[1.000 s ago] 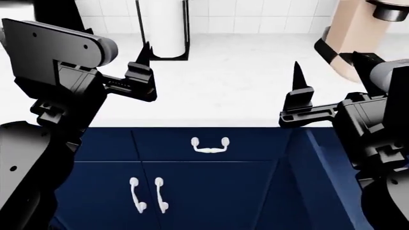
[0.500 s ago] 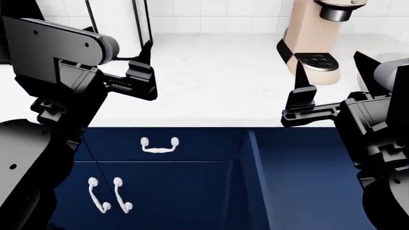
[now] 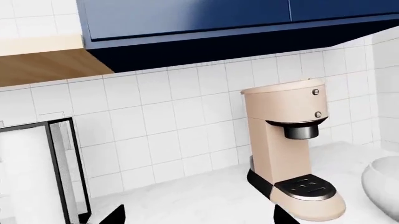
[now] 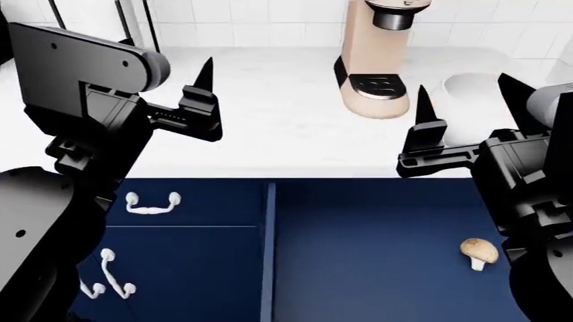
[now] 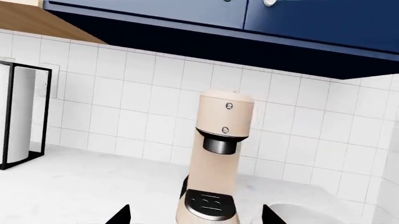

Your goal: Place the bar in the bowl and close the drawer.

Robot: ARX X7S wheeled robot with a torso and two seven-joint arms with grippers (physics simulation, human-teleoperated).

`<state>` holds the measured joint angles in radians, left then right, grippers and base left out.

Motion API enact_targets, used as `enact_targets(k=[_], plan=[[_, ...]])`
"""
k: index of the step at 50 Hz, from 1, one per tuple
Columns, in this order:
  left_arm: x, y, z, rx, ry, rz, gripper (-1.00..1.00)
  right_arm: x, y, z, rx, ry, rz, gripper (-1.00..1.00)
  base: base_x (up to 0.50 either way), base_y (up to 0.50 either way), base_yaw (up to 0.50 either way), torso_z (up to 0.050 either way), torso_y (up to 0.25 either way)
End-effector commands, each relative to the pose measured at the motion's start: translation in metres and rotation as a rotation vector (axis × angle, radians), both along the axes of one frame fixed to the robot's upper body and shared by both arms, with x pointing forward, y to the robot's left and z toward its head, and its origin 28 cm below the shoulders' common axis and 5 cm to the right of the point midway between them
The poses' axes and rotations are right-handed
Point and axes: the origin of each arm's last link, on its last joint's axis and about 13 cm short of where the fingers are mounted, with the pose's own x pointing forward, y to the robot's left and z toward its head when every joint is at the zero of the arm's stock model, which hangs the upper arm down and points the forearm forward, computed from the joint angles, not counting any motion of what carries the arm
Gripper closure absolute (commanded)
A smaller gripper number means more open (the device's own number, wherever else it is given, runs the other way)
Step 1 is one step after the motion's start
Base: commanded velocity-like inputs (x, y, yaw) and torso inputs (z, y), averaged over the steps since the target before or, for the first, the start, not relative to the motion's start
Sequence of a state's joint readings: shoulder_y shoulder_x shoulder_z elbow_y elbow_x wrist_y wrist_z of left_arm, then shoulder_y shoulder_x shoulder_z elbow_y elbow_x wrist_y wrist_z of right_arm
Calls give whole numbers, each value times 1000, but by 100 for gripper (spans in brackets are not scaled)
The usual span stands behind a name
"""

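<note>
The drawer [image 4: 394,248] stands open below the white bench [image 4: 268,127], a small tan mushroom [image 4: 479,252] lying inside it. The beige coffee maker [image 4: 380,54] sits on the bench, the white bowl [image 4: 470,97] just beside it. Left gripper [image 4: 204,100] and right gripper [image 4: 465,111] hover over the bench, jaws apart, empty. The bar isn't visible.
</note>
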<state>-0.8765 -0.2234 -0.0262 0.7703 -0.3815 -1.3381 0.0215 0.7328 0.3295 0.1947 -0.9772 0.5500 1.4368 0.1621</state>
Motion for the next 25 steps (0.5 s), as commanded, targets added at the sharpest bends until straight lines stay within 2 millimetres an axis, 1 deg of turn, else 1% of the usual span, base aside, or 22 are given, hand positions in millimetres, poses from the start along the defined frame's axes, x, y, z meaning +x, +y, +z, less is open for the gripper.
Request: enact_targets(k=[1, 20, 25], plan=[[0, -1, 0, 1, 1, -1, -100, 1, -1, -1, 2, 1, -2, -100, 0, -500, 0, 50, 49], [0, 0, -1, -3, -7, -4, -100, 0, -1, -1, -2, -1, 1, -100, -1, -500, 0, 50, 46], [1, 0, 0, -13, -19, 4, -100, 0, -2, -1, -14, 7, 11, -100, 0, -2, 0, 3, 0]])
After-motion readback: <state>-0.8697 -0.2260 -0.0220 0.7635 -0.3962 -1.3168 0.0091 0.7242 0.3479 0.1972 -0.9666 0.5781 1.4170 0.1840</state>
